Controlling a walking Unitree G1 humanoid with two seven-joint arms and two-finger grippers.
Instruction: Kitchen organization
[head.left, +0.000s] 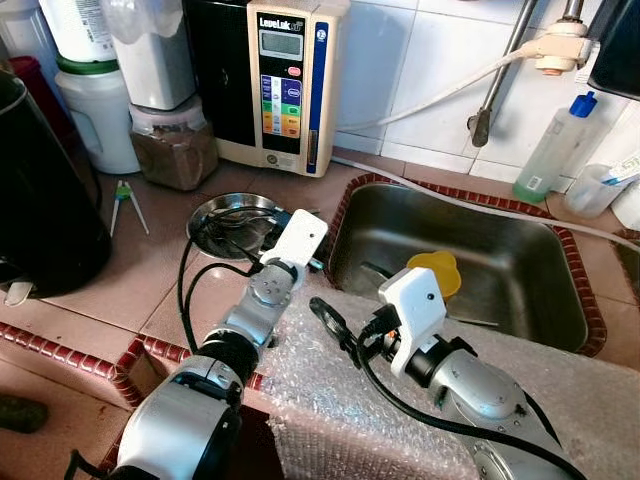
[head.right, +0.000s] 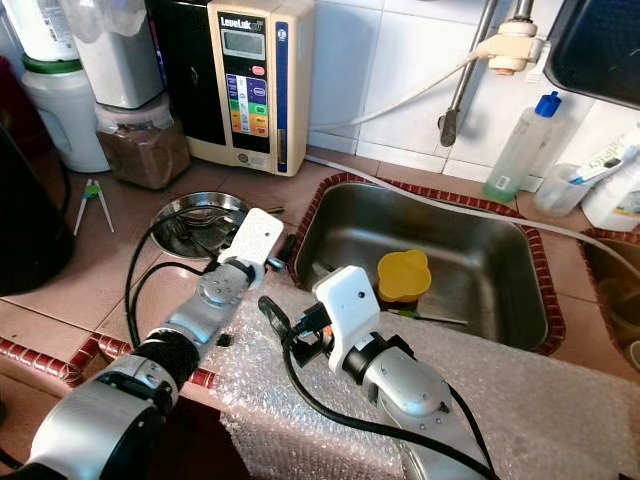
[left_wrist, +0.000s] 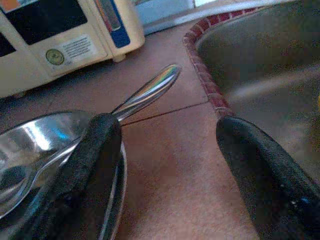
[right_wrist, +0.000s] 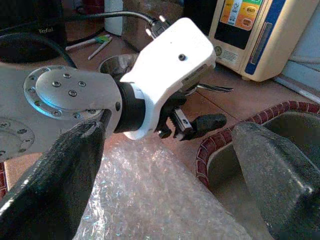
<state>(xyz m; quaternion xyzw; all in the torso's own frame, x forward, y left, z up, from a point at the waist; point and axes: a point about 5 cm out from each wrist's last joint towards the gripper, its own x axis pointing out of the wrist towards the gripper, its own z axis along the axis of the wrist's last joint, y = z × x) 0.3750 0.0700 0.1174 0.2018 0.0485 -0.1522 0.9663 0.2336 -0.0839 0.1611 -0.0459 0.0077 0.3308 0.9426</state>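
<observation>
Left claw (left_wrist: 165, 160): fingers spread apart with nothing between them, held low over the tiled surface (head.left: 150, 290) between the steel bowl and the sink rim.
Right claw (right_wrist: 165, 165): fingers wide apart and empty, hovering above the bubble wrap (head.left: 420, 400) at the surface's front edge, pointed toward the left arm's wrist.
Spoon (left_wrist: 145, 95): lies in the steel bowl (head.left: 232, 212), its scoop down in the bowl and its handle sticking out over the rim toward the sink, just ahead of the left claw.
Sink (head.left: 560, 290): steel basin with a red mosaic border; a yellow lobed cup (head.left: 436, 270) sits in it, beside a thin utensil I cannot identify.
How the spoon should handle: probably light and rigid, polished metal that looks slippery; the round handle may roll or slide out of a loose pinch.
Where to grip: likely the free stretch of handle beyond the bowl rim, pinched across its width; the scoop end is harder to reach, down inside the bowl.
Risk: lifting by the handle end could tip or drag the light bowl.
Hard to make out: the left arm's wrist covers part of the bowl in the head views; what else lies in the bowl is unclear. The water ionizer (head.left: 285, 80), jars and dark kettle (head.left: 40, 210) are cut off at the frame edges.
</observation>
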